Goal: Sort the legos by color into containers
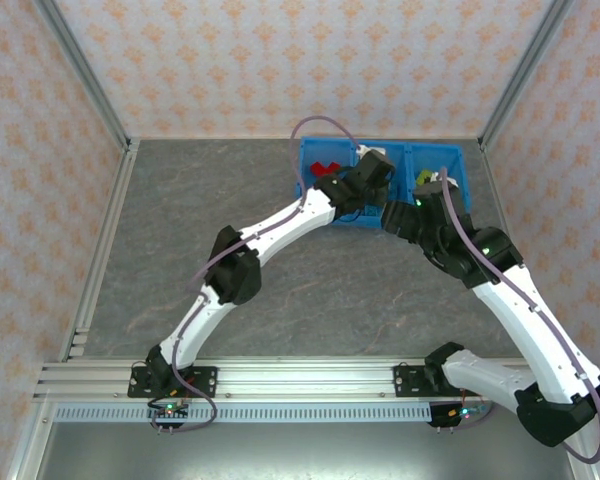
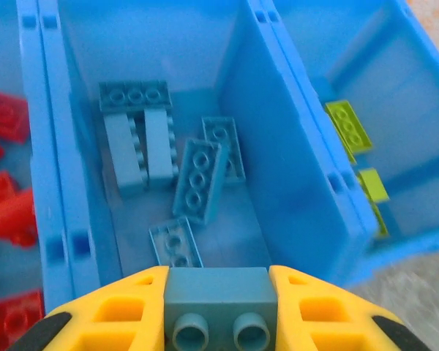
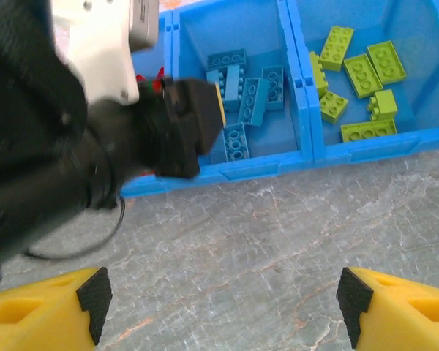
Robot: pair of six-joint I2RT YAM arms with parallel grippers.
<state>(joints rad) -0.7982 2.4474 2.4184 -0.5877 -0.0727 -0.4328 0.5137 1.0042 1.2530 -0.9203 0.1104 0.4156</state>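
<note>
Starting at the left of the blue bin [image 1: 450, 160]: the red compartment [image 2: 31, 110] has red bricks [image 2: 7, 212] lying flat in it, glossy and studded. No business there right now.

Now the middle, and here's the action. The left fingers [image 2: 121, 311], chunky yellow with black pads, are pinched nearly shut on a light blue brick [image 2: 219, 291]. Its two-stud width runs crosswise from one finger to the other and two studs face back at the wrist camera. Directly beneath and just ahead lies the middle compartment [image 2: 263, 146], its floor already carrying a loose scatter of light blue bricks [image 2: 199, 179], some studs-up, a couple tipped on their sides. That's the relation that matters: the brick hangs over the near end of the matching compartment, inside its smooth walls, so a plain release looks like the call. The left arm is plainly the one on the job.

Further right, the third compartment [image 2: 395, 88] holds the yellow-green bricks [image 3: 362, 73], flat and well spread.

And out at the right, the right fingers [image 3: 44, 307] stand wide apart with nothing between them, hovering above the grey marbled desk [image 3: 241, 241] just short of the bin's front wall.
</note>
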